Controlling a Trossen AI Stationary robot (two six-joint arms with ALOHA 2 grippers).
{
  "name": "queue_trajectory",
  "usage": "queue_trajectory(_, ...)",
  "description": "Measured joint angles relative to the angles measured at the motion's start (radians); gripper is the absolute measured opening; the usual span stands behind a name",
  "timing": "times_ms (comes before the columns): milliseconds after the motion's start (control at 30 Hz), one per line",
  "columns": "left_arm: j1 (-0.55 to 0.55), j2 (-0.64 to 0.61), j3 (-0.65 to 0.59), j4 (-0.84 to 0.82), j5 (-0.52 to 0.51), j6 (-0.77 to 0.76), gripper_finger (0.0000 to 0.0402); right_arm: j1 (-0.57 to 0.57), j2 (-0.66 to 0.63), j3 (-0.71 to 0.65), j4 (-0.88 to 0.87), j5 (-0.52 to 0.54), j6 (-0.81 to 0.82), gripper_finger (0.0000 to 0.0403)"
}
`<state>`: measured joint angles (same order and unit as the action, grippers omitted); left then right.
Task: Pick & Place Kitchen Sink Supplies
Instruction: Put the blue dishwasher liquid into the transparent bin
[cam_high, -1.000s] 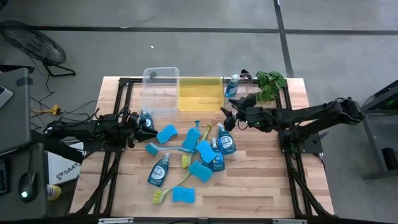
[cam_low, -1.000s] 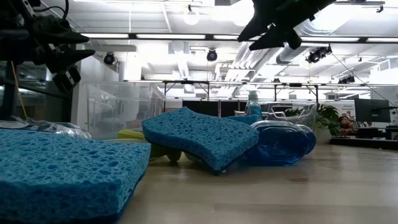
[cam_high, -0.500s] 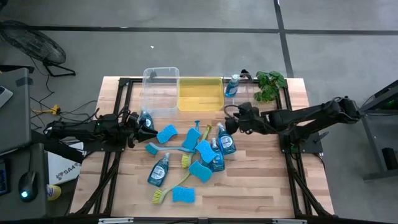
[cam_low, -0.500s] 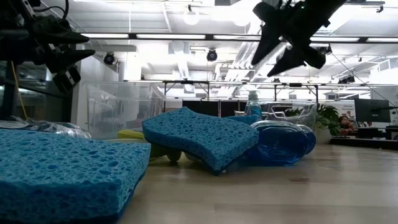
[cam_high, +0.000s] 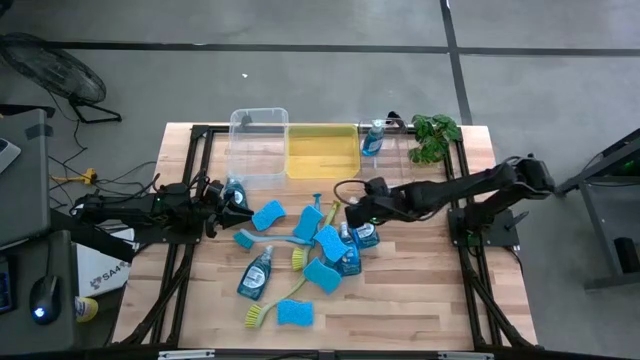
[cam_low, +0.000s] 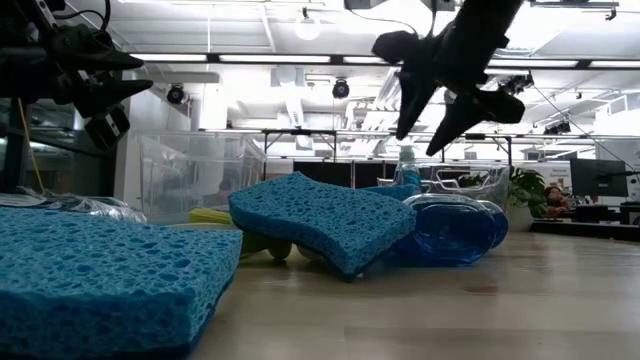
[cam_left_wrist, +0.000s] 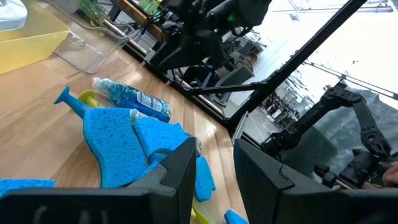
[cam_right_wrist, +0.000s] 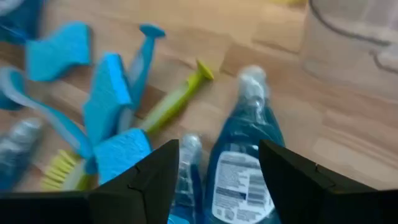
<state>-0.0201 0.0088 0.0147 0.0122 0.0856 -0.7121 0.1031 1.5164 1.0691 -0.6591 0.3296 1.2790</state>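
**Right pincer poised over a soap bottle**

The right gripper (cam_high: 352, 213) is held above the near edge of the pile in the middle of the table (cam_high: 420, 300). Its fingers are seen well apart, with nothing between them. Directly below, a soap bottle (cam_right_wrist: 245, 162) is framed in the gap. The bottle lies flat, and its long axis runs along the gap with the white cap at the far end, so one finger is set to each side of the body. A straight drop and a squeeze across the width is judged to be what is called for. A second bottle (cam_right_wrist: 186, 168) lies just beside it and could be nudged.

The left gripper (cam_high: 235, 200) is parked at the opposite side of the pile, well apart from this bottle. Its fingers (cam_left_wrist: 180, 180) are seen only narrowly parted, and nothing is visible between them. The right arm is clearly the nearer one.

From above, five bottles can be counted, one of them (cam_high: 372, 137) standing off by the yellow bin (cam_high: 322, 165). About five sponges are made out, and at least three brushes. Where the pile overlaps, the count cannot be made certain.
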Motion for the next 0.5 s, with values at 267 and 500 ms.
queue_trajectory(267,0.000,0.000,0.000,0.000,0.000,0.000,0.0105,-0.016,0.133,0.118,-0.175,-0.050,-0.025,0.0212)
queue_trajectory(500,0.000,0.000,0.000,0.000,0.000,0.000,0.0105,-0.021,0.218,0.148,-0.222,-0.033,-0.023,0.0255)
